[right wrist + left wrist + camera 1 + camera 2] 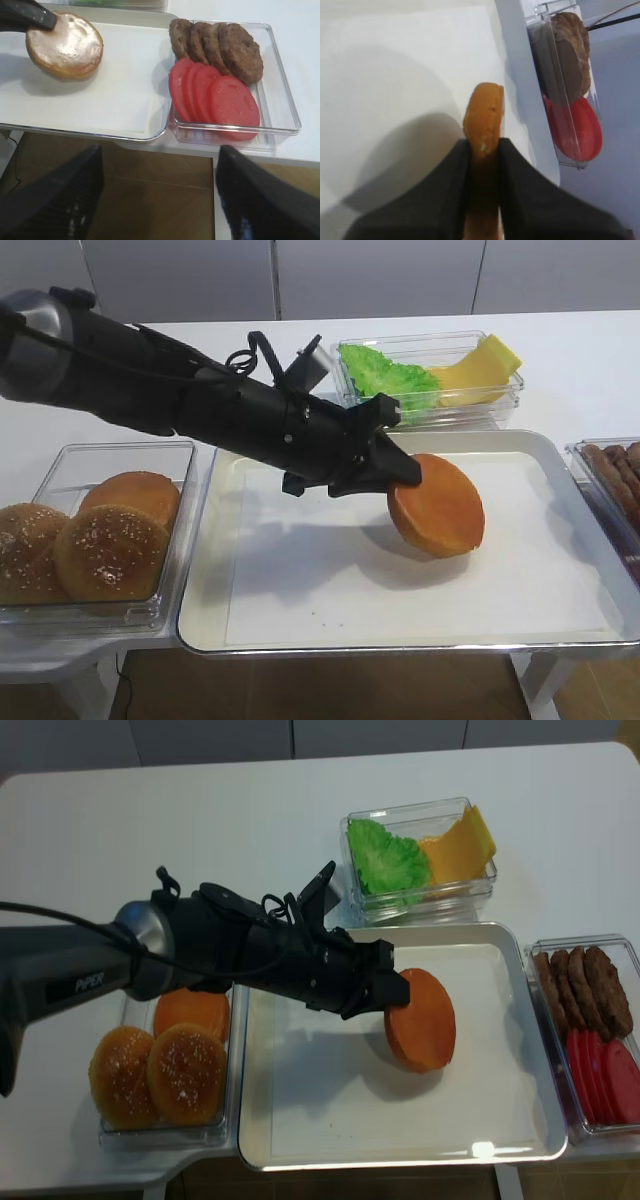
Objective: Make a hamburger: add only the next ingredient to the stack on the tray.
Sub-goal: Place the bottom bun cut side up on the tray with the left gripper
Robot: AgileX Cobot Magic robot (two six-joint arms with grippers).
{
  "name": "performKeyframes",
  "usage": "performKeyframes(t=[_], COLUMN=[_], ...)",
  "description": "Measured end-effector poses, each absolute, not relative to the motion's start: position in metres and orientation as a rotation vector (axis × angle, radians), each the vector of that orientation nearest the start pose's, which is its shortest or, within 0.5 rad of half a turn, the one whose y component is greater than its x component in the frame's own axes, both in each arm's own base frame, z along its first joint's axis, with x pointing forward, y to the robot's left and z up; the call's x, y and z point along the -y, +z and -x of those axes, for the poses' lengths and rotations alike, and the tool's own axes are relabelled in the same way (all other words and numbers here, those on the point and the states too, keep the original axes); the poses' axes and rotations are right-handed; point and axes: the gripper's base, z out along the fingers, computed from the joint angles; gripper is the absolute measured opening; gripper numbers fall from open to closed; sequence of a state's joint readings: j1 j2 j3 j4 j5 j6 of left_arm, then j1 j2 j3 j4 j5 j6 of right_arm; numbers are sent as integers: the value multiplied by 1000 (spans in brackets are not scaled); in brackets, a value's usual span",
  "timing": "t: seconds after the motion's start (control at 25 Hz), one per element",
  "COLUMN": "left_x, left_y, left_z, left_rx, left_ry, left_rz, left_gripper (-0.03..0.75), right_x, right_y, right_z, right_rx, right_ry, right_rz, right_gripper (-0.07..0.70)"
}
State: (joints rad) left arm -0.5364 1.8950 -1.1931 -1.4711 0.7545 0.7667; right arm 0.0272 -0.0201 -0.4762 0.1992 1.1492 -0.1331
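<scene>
The bun bottom [440,508] stands tilted on its edge over the middle of the silver tray [300,600]. Its orange-brown crust faces the high cameras [422,1020], and its pale cut face [65,46] shows in the right wrist view. My left gripper [400,472] is shut on the bun's upper left rim, and the left wrist view shows the bun [484,117] edge-on between the black fingers [445,190]. I cannot tell whether its lower edge touches the paper liner. My right gripper [160,152] hangs open and empty above and off the table's front edge, out of both high views.
A clear container [110,540] left of the tray holds two sesame bun tops and another plain bun. Behind the tray a container [430,375] holds lettuce and cheese. To the right, a container [235,75] holds patties and tomato slices.
</scene>
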Motion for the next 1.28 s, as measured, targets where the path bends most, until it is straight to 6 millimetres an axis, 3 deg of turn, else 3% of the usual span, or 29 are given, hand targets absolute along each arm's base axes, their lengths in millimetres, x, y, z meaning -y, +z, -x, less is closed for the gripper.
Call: performKeyframes(t=[0.08, 0.32, 0.44, 0.6, 1.04, 1.28], left_x=[253, 236, 229, 222, 206, 205], left_y=[218, 275, 291, 298, 292, 311], left_z=[-308, -298, -291, -284, -275, -269], left_rx=[-2435, -2254, -2228, -2250, -2368, -2333], left_ry=[-1392, -1176, -1098, -1010, -748, -546], left_rz=[-303, -394, -448, -509, -719, -828], left_gripper=[117, 117, 117, 117, 116, 115], right_x=[-16, -16, -16, -16, -16, -16], right_y=[265, 265, 265, 265, 265, 265], right_z=[11, 11, 11, 11, 11, 11], right_rx=[-2115, -2115, -2115, -2115, -2115, -2115], right_ry=[179, 179, 179, 179, 178, 176], right_rz=[190, 190, 190, 190, 192, 191], right_gripper=[531, 531, 531, 531, 531, 531])
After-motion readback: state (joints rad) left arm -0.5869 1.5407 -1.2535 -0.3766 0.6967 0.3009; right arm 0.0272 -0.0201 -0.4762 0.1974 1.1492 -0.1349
